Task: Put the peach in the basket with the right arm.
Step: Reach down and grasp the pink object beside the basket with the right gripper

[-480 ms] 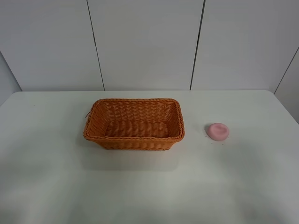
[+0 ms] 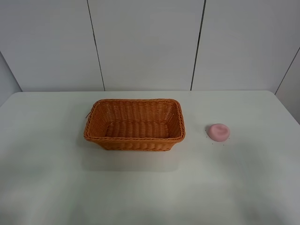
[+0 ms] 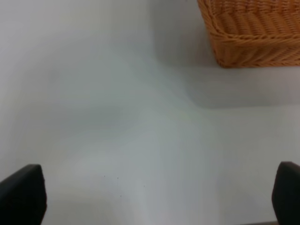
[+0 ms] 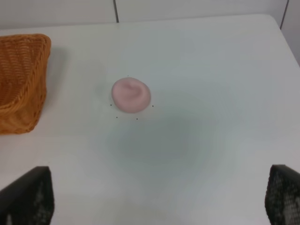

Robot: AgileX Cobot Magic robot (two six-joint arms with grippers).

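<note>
Peach point(image 2: 218, 131) on table point(image 2: 47, 178) right of basket point(image 2: 134, 138), not touching; R gripper point(image 4: 154, 204) spread wide, nothing held.

The white table point(image 2: 140, 187) carries a wicker basket point(image 2: 136, 144) near its middle and a peach point(image 2: 218, 131) nearer its right edge, apart.

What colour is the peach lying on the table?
Pale pink. The peach shows best in the right wrist view.
</note>
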